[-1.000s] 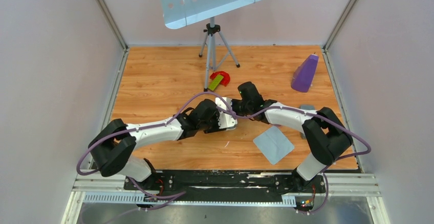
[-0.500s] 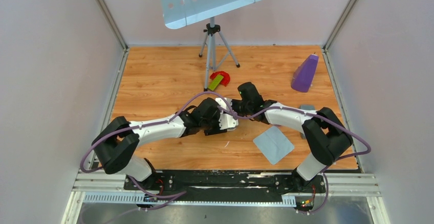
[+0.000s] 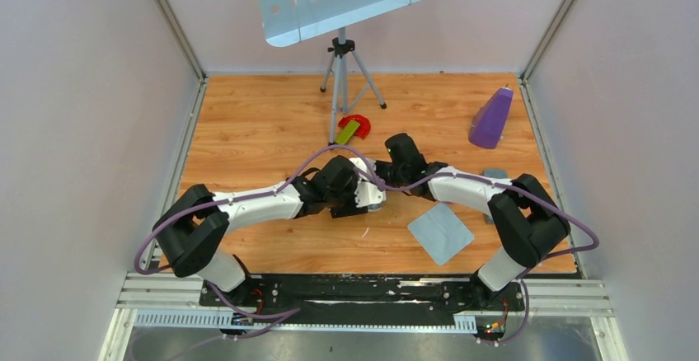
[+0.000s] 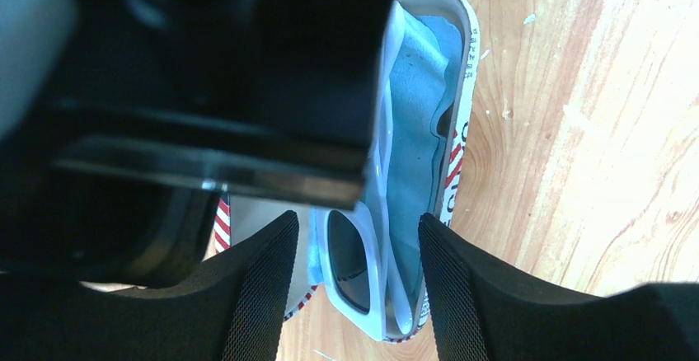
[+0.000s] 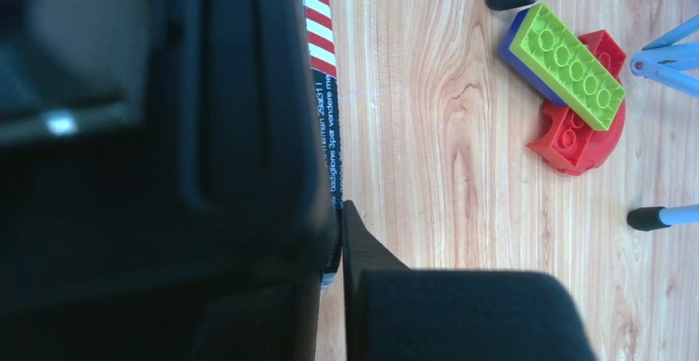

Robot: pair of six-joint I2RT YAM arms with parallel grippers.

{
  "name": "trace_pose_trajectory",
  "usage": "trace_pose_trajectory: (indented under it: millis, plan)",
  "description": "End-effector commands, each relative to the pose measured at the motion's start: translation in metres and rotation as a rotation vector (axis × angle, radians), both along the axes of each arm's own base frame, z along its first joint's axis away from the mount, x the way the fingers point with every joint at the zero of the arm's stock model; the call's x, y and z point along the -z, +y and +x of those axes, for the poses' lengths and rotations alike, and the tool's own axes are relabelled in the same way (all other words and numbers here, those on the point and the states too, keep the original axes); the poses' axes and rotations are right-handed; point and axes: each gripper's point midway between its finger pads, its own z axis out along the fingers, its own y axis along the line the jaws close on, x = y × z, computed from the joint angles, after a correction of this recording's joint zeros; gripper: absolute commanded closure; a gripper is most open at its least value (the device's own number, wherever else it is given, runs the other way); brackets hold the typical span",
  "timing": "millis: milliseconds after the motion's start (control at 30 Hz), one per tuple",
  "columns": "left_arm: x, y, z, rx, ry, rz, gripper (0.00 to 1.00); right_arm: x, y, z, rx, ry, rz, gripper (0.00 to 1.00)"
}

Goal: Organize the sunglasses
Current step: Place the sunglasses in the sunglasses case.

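— Where are the sunglasses (image 4: 356, 272)?
— Inside the open case (image 4: 463, 89), lying lengthwise on a blue cloth (image 4: 416, 105) that lines it. The frame is pale, and one lens shows.
— And the left end effector (image 4: 354, 241)?
— Over one end of the case, its fingers (image 4: 255, 295) spread apart, one on each side of the frame. It grips nothing that I can see.
— The right end effector (image 5: 331, 241)?
— At the case's long side, nearly closed, pinching the case's striped, printed wall between its fingers.
— Anything else by the case?
— A second cloth (image 3: 440, 232) lies flat on the surface (image 3: 264, 122), to the right of the case. Toy bricks (image 5: 569, 89) sit just beyond the case.
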Motion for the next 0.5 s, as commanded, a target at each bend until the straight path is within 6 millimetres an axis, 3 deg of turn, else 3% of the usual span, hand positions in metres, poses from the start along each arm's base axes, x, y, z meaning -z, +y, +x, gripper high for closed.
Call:
trace_pose_trajectory:
  millis: [0, 200, 467]
  plan:
    - [0.011, 0.015, -0.004, -0.059, 0.026, 0.033, 0.4, -0.009, 0.019, -0.025, -0.13, -0.019, 0.027, 1.0]
    - [-0.022, 0.015, -0.015, -0.051, -0.049, -0.023, 0.38, -0.009, 0.019, -0.022, -0.119, -0.02, 0.024, 1.0]
    - [-0.103, 0.03, -0.029, -0.127, -0.169, -0.304, 0.34, -0.008, 0.017, -0.02, -0.102, -0.022, 0.019, 1.0]
